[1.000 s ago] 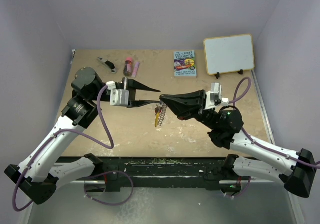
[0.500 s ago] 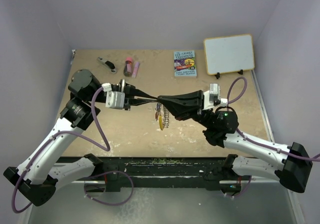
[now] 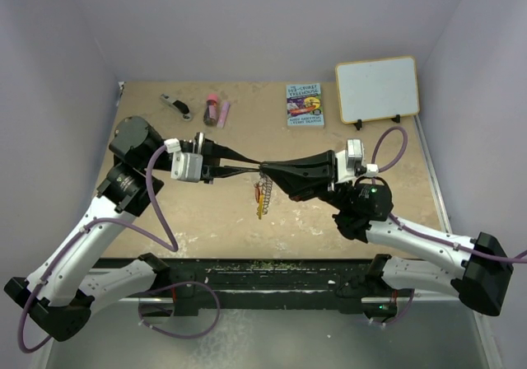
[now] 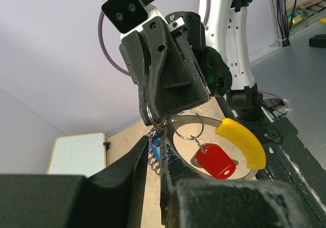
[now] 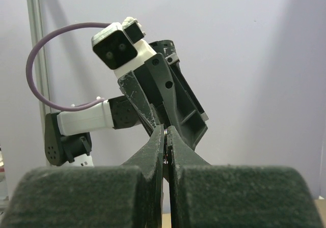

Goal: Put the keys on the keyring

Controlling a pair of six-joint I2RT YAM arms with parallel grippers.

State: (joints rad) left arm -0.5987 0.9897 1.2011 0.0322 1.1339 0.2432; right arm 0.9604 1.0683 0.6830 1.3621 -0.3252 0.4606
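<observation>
Lilac wall point(image 4: 61, 60) behind; blue key point(image 4: 155, 147) half hidden by left claw point(image 4: 159, 136).

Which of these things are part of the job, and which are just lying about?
Job: silver-and-yellow keyring hoop, red plastic-headed key, blue plastic-headed key.
Lying about: small paperback book, propped white board, dark red tube, black-and-silver clip tool.
</observation>
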